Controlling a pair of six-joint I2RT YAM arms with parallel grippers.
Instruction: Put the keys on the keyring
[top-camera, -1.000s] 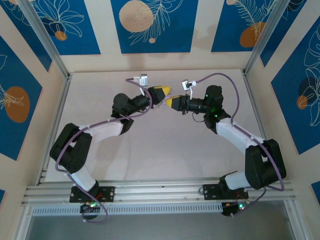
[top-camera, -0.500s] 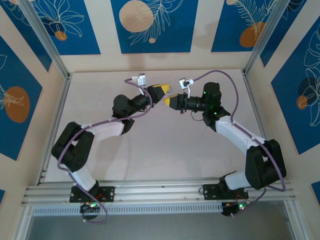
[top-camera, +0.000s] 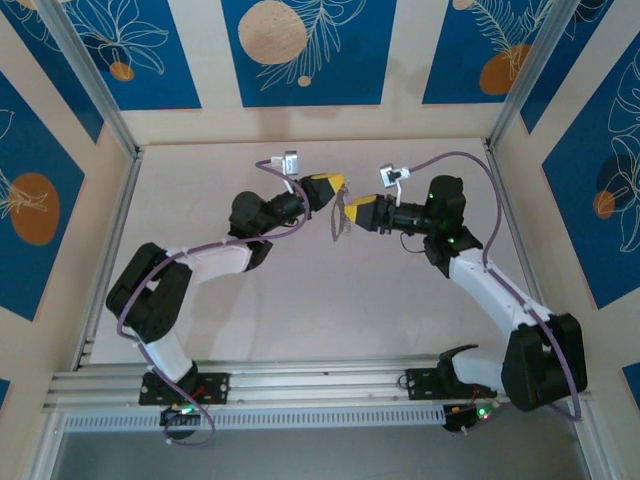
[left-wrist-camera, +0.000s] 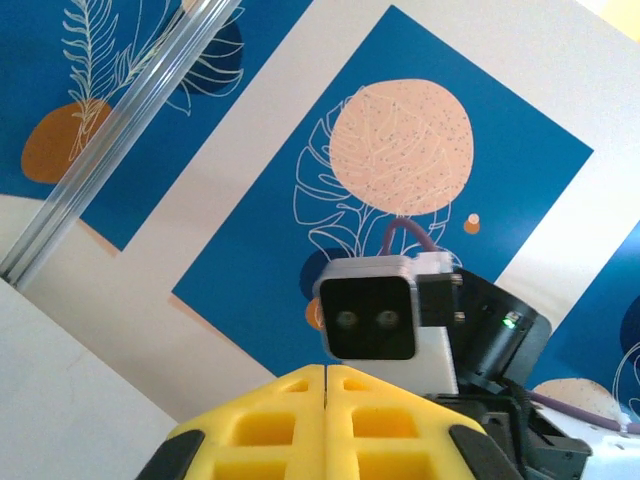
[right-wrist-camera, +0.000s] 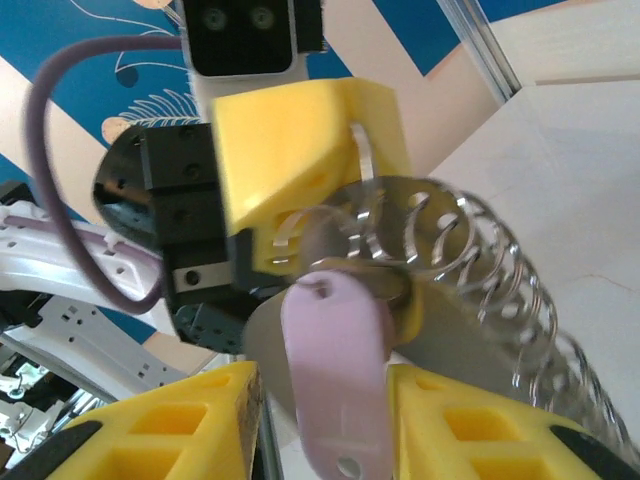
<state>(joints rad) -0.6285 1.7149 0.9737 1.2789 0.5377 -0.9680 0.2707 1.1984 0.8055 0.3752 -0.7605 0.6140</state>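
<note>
Keyring (right-wrist-camera: 450, 250) and lilac-headed key (right-wrist-camera: 335, 360) are hanging in the air between the two grippers, a little above the centre of the top view, over the far middle of the table (top-camera: 300, 310). Blue leaf-patterned wall panels (top-camera: 300, 50) are standing around the table. The left arm (top-camera: 205, 260) and the right arm (top-camera: 495, 290) are bending inward, so their tips are nearly meeting. The left gripper (top-camera: 338, 186) is pressing its yellow fingers (left-wrist-camera: 270, 425) fully together. In the right wrist view the ring's wire is running into them.

The right gripper (top-camera: 348, 209) is holding its fingers (right-wrist-camera: 205, 425) partly apart. The key's lilac head is sitting between them at the bottom centre, with a gap showing on the picture's left side. This head is covering part of the ring, and the silver wire coils are running toward the lower right. In the left wrist view the right arm's wrist camera (left-wrist-camera: 368, 317) is blocking the wall just above the closed fingers.
</note>
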